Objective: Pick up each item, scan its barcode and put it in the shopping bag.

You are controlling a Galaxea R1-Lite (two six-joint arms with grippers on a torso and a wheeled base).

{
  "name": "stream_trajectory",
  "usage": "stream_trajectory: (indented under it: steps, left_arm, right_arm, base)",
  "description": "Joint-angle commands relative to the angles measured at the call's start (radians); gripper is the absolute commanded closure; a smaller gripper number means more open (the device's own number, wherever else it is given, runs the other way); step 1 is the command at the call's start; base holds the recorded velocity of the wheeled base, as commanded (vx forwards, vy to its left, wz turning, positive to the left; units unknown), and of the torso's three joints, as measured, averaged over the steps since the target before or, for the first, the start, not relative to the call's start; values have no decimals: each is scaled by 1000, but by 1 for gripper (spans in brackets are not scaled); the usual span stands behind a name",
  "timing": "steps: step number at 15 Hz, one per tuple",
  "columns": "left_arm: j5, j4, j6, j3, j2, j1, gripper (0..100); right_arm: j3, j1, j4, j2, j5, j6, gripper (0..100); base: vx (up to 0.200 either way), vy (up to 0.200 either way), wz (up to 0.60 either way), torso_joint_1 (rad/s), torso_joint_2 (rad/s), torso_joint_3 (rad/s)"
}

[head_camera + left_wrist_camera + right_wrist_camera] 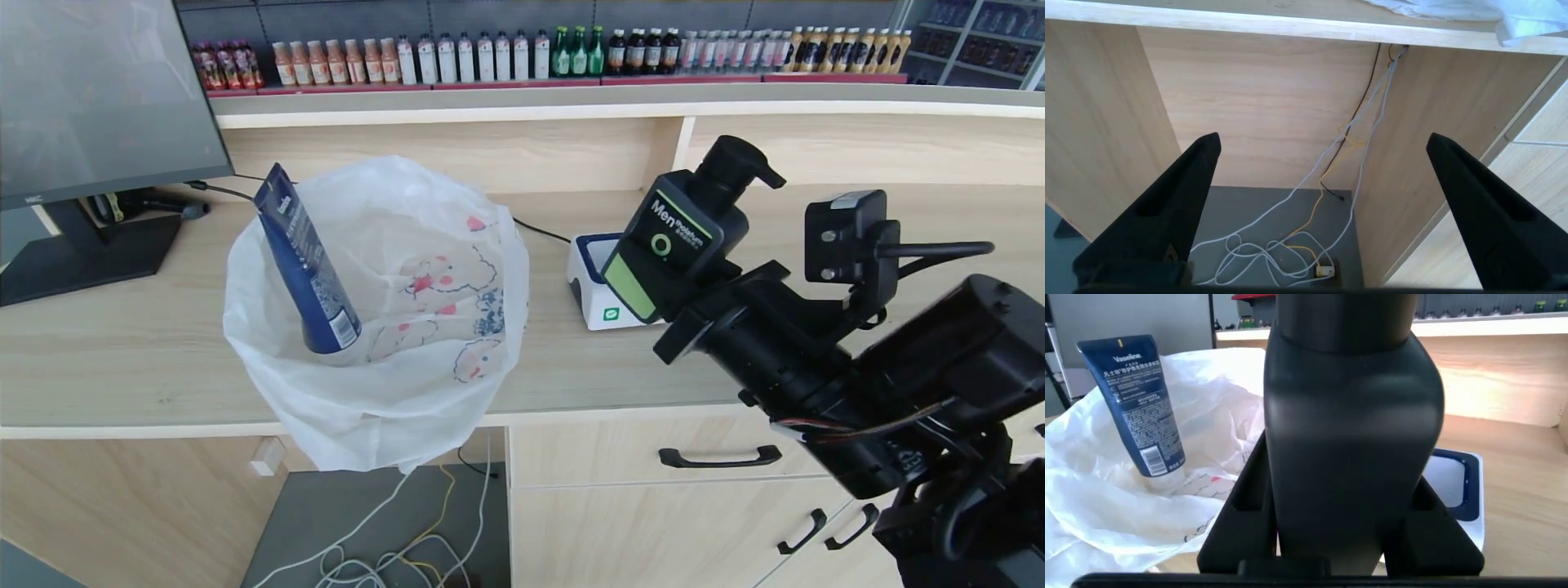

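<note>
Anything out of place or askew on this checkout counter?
Little. The shopping bag sags over the front edge of the counter, and the blue tube in it leans. Nothing looks spilled or damaged.

The scanner (589, 298) is half hidden by the pump bottle (678, 237); the monitor (98, 90) is cut off at the upper left of the frame.

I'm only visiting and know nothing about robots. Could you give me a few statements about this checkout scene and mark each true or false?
1. The blue tube stands inside the shopping bag. True.
2. The black pump bottle lies flat on the counter. False: the right arm's jaws hold it up by the scanner.
3. The left arm's jaws are open. True.
4. The monitor stands to the right of the bag. False: it stands to its left.
</note>
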Motion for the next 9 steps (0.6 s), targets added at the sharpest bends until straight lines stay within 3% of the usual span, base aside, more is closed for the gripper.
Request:
stream_trajectory:
  steps: [1, 4, 9]
  left_arm:
    - [0, 0, 0, 0, 0, 0, 0]
    - [0, 0, 0, 0, 0, 0, 0]
    - [0, 0, 0, 0, 0, 0, 0]
  right_arm:
    - [-77, 7, -1, 80, 0, 7, 100]
    - [-178, 31, -1, 121, -15, 58, 100]
    - [-247, 83, 12, 118, -150, 177, 100]
  base:
    - [0, 0, 0, 0, 0, 0]
    - [0, 0, 0, 0, 0, 0]
    - [0, 0, 0, 0, 0, 0]
